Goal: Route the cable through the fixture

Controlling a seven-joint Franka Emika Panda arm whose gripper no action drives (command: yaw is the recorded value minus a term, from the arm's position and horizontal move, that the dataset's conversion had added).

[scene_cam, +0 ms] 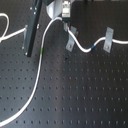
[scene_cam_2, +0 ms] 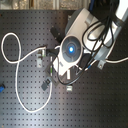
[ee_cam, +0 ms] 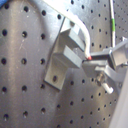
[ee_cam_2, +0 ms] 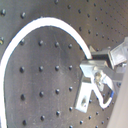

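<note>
The white cable (scene_cam: 41,75) runs from the front left of the first exterior view up to my gripper (scene_cam: 67,20), then down past a grey clip (scene_cam: 71,40). It carries on to its blue band (scene_cam: 93,48) and goes off to the right. My gripper looks shut on the cable just above that clip. In the first wrist view the cable (ee_cam: 82,30) curves over the grey clip (ee_cam: 65,55) into my fingertips (ee_cam: 97,64). In the second wrist view the cable (ee_cam_2: 35,25) makes a wide arc. In the second exterior view the arm hides my gripper.
A second grey clip (scene_cam: 107,39) stands to the right of the first in the first exterior view. A black bar (scene_cam: 32,27) leans at the back left. In the second exterior view the cable loops (scene_cam_2: 15,75) at the left, beside several small clips (scene_cam_2: 47,83).
</note>
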